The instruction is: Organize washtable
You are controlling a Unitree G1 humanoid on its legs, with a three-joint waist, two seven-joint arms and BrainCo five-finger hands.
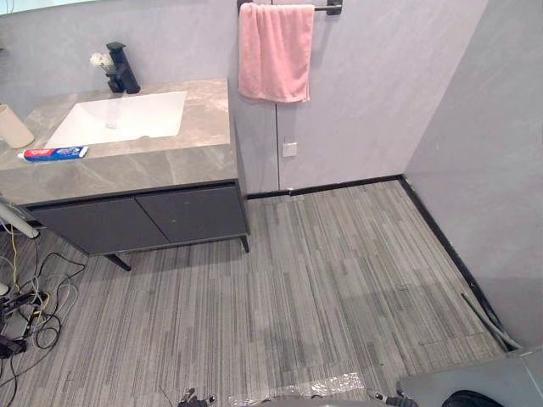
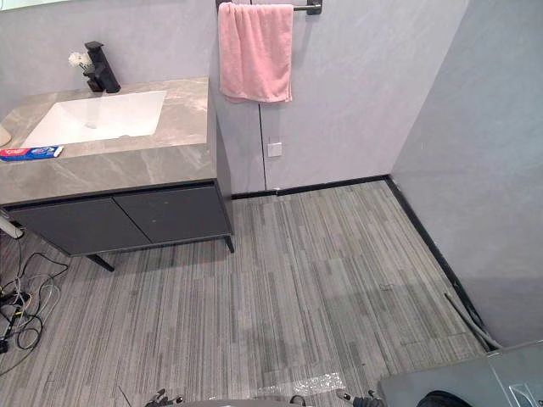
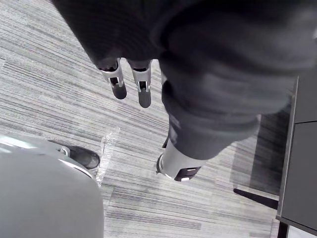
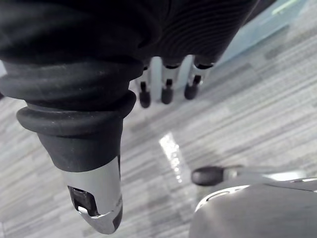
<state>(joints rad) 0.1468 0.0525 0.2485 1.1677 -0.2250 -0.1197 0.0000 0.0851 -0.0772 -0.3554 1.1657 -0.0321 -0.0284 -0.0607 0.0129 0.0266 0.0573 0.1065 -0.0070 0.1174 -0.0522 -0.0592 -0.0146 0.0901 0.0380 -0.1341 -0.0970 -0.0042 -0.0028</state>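
My left hand point(image 3: 142, 88) and my right hand point(image 4: 167, 85) both hang with fingers straight and relaxed, thumbs set apart, holding nothing.

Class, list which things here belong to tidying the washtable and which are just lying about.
For the job: washtable, with toothpaste tube and beige cup on its top.
Just there: hanging pink towel, black tap, white flower beside the tap, wall socket.

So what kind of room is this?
Probably a bathroom: a white sink with a black faucet, a pink towel on a wall rail, and a toothpaste tube by the sink.
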